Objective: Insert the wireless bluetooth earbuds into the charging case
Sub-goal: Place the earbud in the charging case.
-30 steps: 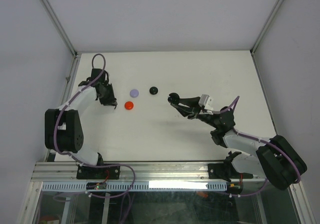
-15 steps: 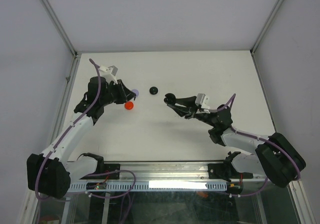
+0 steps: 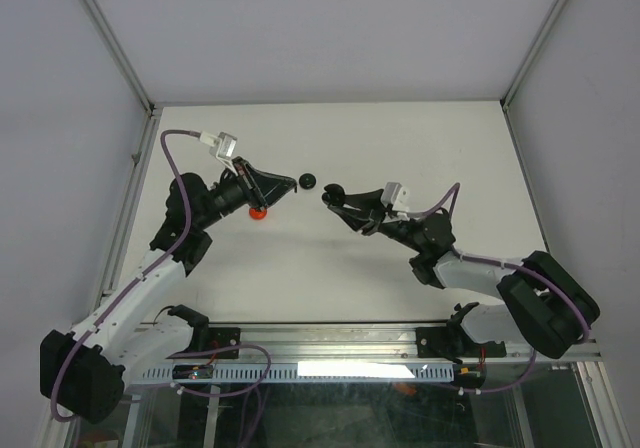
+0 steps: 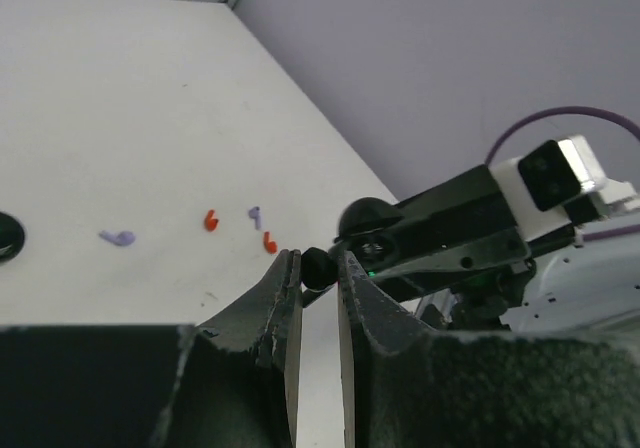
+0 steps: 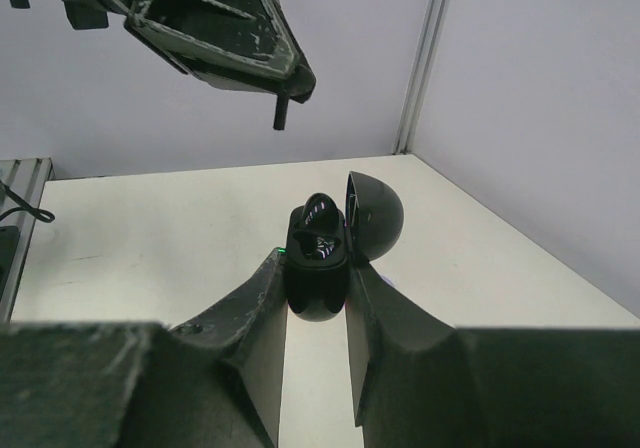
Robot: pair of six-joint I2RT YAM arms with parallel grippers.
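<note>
My left gripper is shut on a black earbud and holds it in the air, its stem hanging down in the right wrist view. My right gripper is shut on a black charging case with its lid open. The case faces the left gripper, a short gap away. A black bud sits in the case's far slot. Two red earbuds and two lilac earbuds lie on the table beyond.
A red round case lies on the table under the left gripper. A black round case lies just behind the gap between the grippers. The table's side rails run along the left edge and the right edge.
My left arm has swung from the left rear to the centre, carrying its gripper toward the right gripper and hiding the lilac round case. My right gripper has moved slightly left with the case.
</note>
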